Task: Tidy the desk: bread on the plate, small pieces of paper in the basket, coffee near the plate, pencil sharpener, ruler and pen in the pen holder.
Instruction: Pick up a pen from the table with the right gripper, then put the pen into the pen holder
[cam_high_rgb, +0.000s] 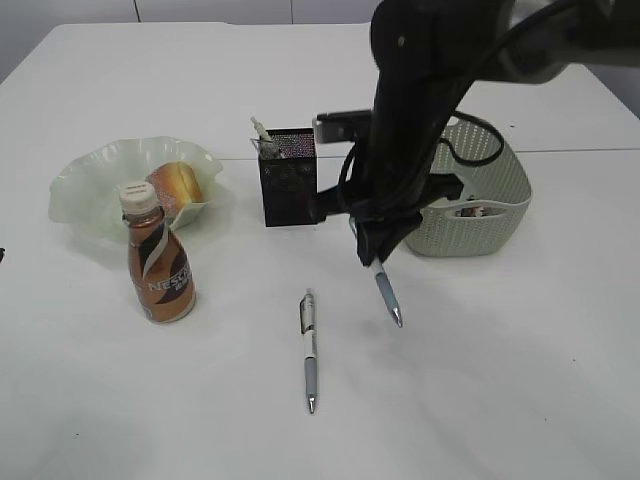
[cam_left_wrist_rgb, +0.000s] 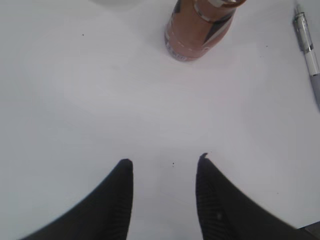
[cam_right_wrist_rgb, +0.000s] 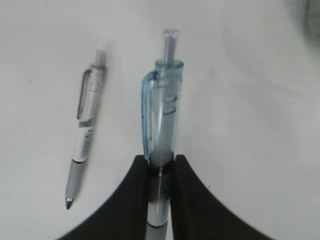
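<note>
The step in hand looks like the pen-to-holder one. The right gripper has its jaws pinched nearly shut on the blue pen, gripping the barrel partway along. In the exterior view the pen hangs tip-down and slightly tilted, in front of the pen holder and to its right; whether the tip has cleared the counter I cannot tell.

The next move, as I judge it, calls for raising the pen above the holder's rim, carrying it back and left over the opening, then releasing it. The holder already has something standing in its left corner, so the free side is the safer target.

A second pen, white with a grey grip, lies flat on the counter in front of the holder. The coffee bottle stands left of the holder, just in front of the plate with the bread; the basket sits right of the holder.

The left gripper hovers with jaws half open, holding nothing.
</note>
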